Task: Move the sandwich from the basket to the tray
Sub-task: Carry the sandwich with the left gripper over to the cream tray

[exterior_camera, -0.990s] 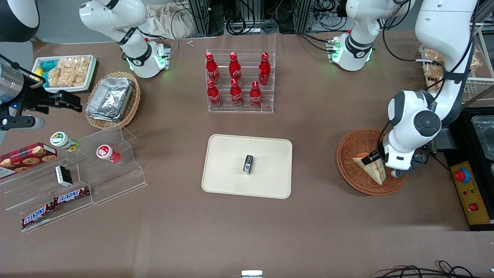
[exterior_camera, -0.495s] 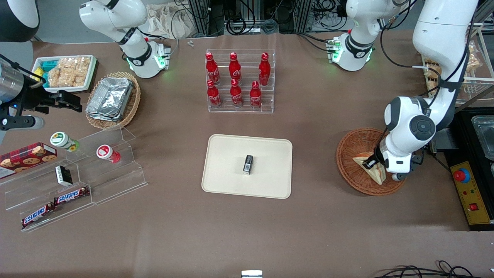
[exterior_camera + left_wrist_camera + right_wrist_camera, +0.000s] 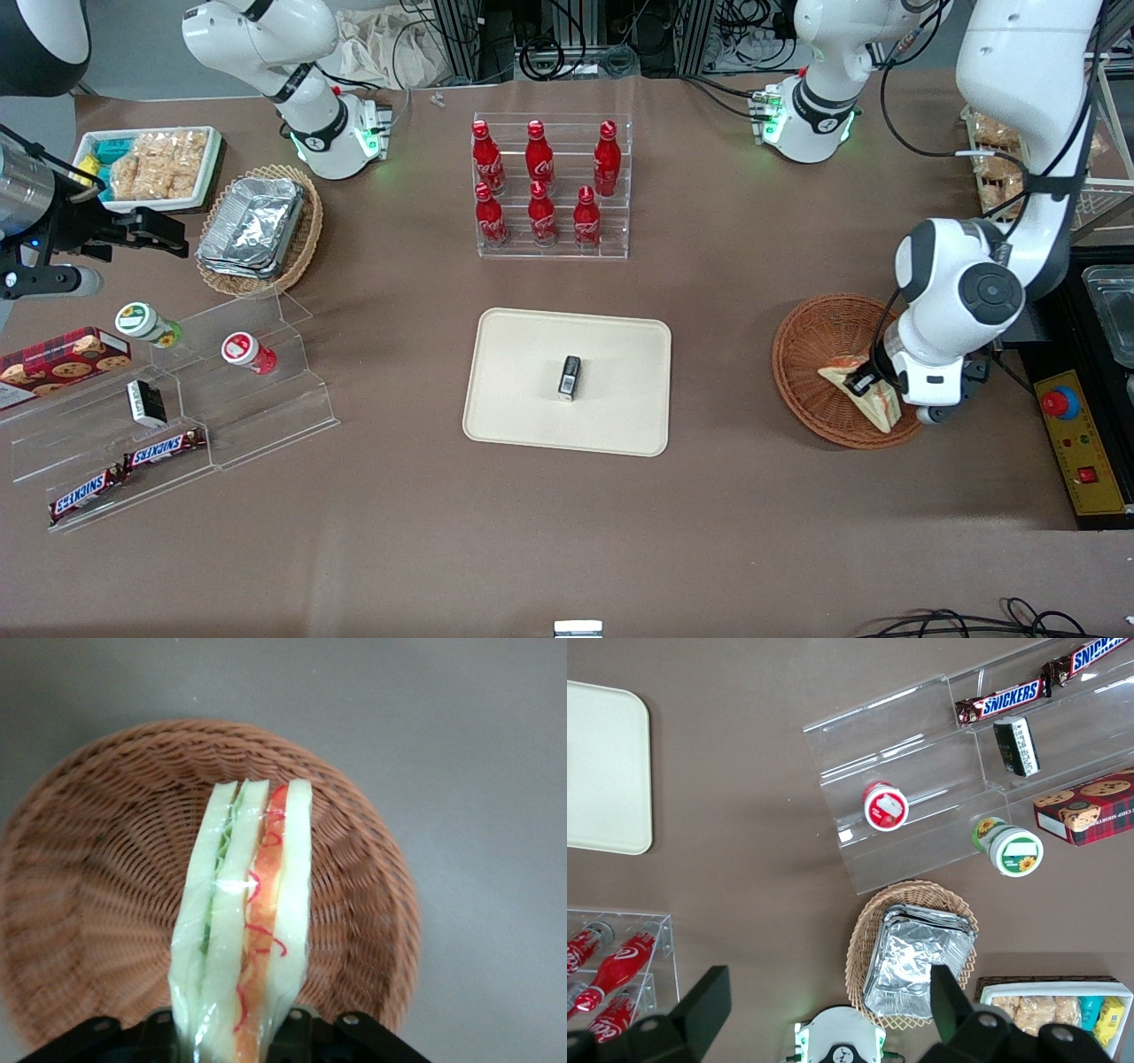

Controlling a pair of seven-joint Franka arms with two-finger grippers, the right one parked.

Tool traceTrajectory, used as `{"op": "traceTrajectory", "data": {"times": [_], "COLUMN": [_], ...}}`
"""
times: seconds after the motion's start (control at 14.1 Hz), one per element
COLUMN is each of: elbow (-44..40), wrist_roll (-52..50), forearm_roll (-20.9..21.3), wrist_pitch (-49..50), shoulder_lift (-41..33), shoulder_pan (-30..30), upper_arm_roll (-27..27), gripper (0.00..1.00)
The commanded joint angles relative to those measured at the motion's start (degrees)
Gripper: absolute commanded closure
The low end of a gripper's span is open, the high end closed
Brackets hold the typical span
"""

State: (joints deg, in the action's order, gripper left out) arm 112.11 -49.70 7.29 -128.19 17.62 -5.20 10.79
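Your hand (image 3: pixel 864 383) gripped the sandwich (image 3: pixel 246 921) around its middle, just above the basket (image 3: pixel 811 354). It looked light, soft and slippery in wrap; you needed gentle pressure.

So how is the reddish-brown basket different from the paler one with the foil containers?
The reddish-brown basket is round and holds the sandwich, gripped there by the hand. The paler basket looks more oval, holds foil containers, and lies toward the parked arm's end. Both are woven wicker.
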Motion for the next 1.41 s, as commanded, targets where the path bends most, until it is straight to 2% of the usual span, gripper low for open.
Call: {"op": "traceTrajectory", "data": {"times": [0.0, 0.21, 0.35, 0.57, 0.71, 0.99, 1.13, 1.34], "elbow": [-15.55, -24.2, -27.89, -28.79, -28.35, -28.43, -28.35, -28.43], "wrist_roll": [-1.11, 0.91, 0.92, 5.46, 7.86, 7.6, 7.6, 7.51], "forearm_roll": [1.42, 0.62, 0.62, 1.41, 2.29, 13.08, 16.34, 20.12], "wrist_pitch": [19.5, 34.02, 36.35, 29.18, 20.91, 10.99, 6.13, 5.67], "shoulder_lift": [0.21, -0.48, -0.31, 5.73, 10.65, 20.85, 24.55, 28.6], "shoulder_pan": [0.89, 0.98, 0.98, 3.25, 8.25, 13.63, 14.86, 15.04], "upper_arm_roll": [2.82, 7.99, 13.87, 21.89, 21.82, 21.82, 21.73, 21.73], "gripper": [1.0, 1.0, 1.0, 1.0, 1.0, 1.0, 1.0, 1.0]}}
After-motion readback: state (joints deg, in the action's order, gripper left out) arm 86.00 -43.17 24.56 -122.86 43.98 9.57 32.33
